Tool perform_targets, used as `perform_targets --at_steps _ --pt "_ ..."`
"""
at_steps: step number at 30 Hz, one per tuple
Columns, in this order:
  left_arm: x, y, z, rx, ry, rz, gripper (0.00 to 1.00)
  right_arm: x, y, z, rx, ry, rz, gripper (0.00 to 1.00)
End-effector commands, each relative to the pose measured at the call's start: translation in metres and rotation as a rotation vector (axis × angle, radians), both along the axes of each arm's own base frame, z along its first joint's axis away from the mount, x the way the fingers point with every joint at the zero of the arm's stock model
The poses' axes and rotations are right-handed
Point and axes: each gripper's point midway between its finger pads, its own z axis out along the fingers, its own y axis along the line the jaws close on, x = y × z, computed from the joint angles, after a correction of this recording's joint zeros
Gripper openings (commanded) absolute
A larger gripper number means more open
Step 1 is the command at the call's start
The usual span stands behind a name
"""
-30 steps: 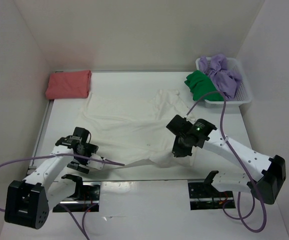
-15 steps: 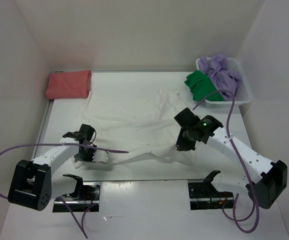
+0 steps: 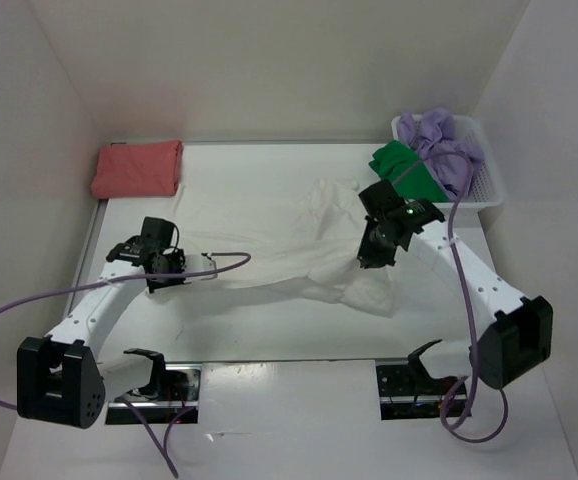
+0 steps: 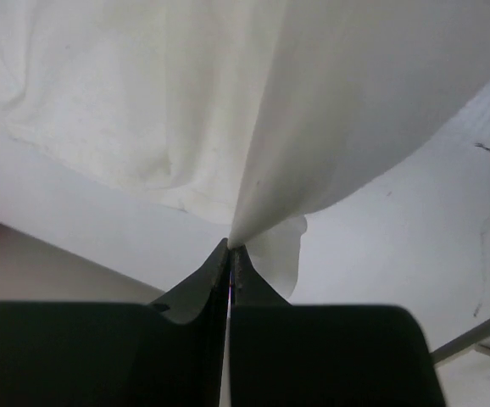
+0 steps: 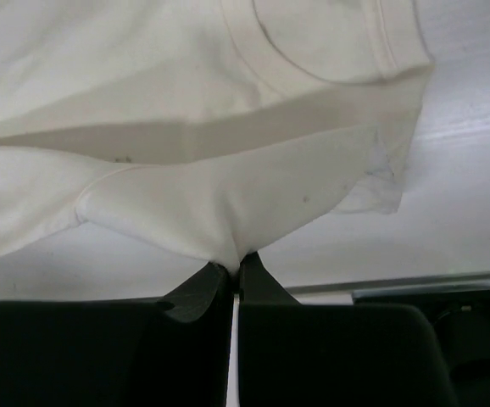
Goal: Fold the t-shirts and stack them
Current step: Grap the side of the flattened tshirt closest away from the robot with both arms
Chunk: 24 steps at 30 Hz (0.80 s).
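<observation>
At the middle of the table (image 3: 259,175): the cream-white shirt (image 3: 299,255) lies rumpled, spread crosswise and gathered at both ends; not yet folded
Far left corner: the salmon-red shirt (image 3: 137,168) lies flat as a neat folded rectangle; judged finished, and the likely base of the stack
Far right corner: the bright green shirt (image 3: 401,170) and the lavender-purple shirt (image 3: 444,145) sit bunched in the white mesh basket (image 3: 489,190); the green one hangs over its near-left rim; neither arm touches them
Left gripper (image 4: 231,248): jaws pinched tight on a fold at the left end of the cream-white shirt; the cloth fans out from the tips in the wrist view
Right gripper (image 5: 235,267): jaws likewise closed on a bunch of the same shirt; the neckline shows a little way beyond the tips
Step in hand: judged to be handling the cream-white shirt with both arms, either to lay it flat or to bring a fold over; which one cannot be told
Done so far: one shirt of four folded; nothing stacked on it yet
Left to do: fold the cream-white shirt and set it on the salmon-red one; then take the green and lavender shirts out, fold and stack them
</observation>
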Motion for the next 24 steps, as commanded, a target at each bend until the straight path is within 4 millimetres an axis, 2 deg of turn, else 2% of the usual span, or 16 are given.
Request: perform_targets --at_steps 1,6,9,10,11,12,13,15,16,17,18,19,20,22,23,24 --pt "0.029 0.013 0.021 0.032 -0.150 0.095 0.00 0.038 0.006 0.004 -0.042 -0.075 0.097 0.00" --pt "0.072 0.021 0.046 0.031 -0.338 0.199 0.00 0.067 0.002 -0.010 -0.095 -0.076 0.125 0.00" --pt "0.085 0.032 0.044 0.040 -0.337 0.245 0.00 0.077 0.004 -0.018 -0.096 -0.068 0.134 0.00" --pt "0.087 0.035 0.034 0.043 -0.293 0.255 0.00 0.079 0.007 -0.018 -0.090 -0.068 0.148 0.00" --pt "0.086 0.039 0.037 0.035 -0.258 0.276 0.00 0.079 0.006 -0.018 -0.094 -0.068 0.157 0.00" --pt "0.082 0.045 0.034 0.034 -0.212 0.275 0.00 0.073 0.007 -0.019 -0.085 -0.046 0.164 0.00" --pt "0.071 0.039 0.028 0.016 -0.148 0.243 0.00 0.066 0.006 -0.017 -0.081 -0.026 0.169 0.00" --pt "0.050 0.043 0.033 0.055 -0.140 0.173 0.00 0.046 0.007 -0.022 -0.068 0.002 0.166 0.00" --pt "0.038 0.046 0.033 0.084 -0.129 0.140 0.00 0.029 0.016 -0.015 -0.024 0.004 0.183 0.00" --pt "0.017 0.048 0.029 0.114 -0.073 0.100 0.00 0.013 0.016 -0.017 -0.027 0.034 0.185 0.00" --pt "0.004 0.049 0.037 0.143 -0.081 0.032 0.00 -0.006 0.016 -0.024 -0.022 0.079 0.192 0.00" --pt "-0.024 0.049 0.030 0.165 0.018 -0.010 0.00 -0.025 0.027 -0.024 0.002 0.107 0.212 0.00" --pt "-0.037 0.049 0.031 0.174 0.051 -0.039 0.00 -0.040 0.031 -0.020 0.024 0.108 0.226 0.00" --pt "-0.055 0.045 0.034 0.180 0.093 -0.111 0.00 -0.070 0.042 -0.029 0.047 0.168 0.260 0.00" --pt "-0.070 0.040 0.027 0.180 0.127 -0.145 0.00 -0.090 0.062 -0.030 0.093 0.191 0.307 0.00" --pt "-0.073 0.038 0.024 0.186 0.126 -0.173 0.00 -0.100 0.068 -0.036 0.103 0.212 0.324 0.00"
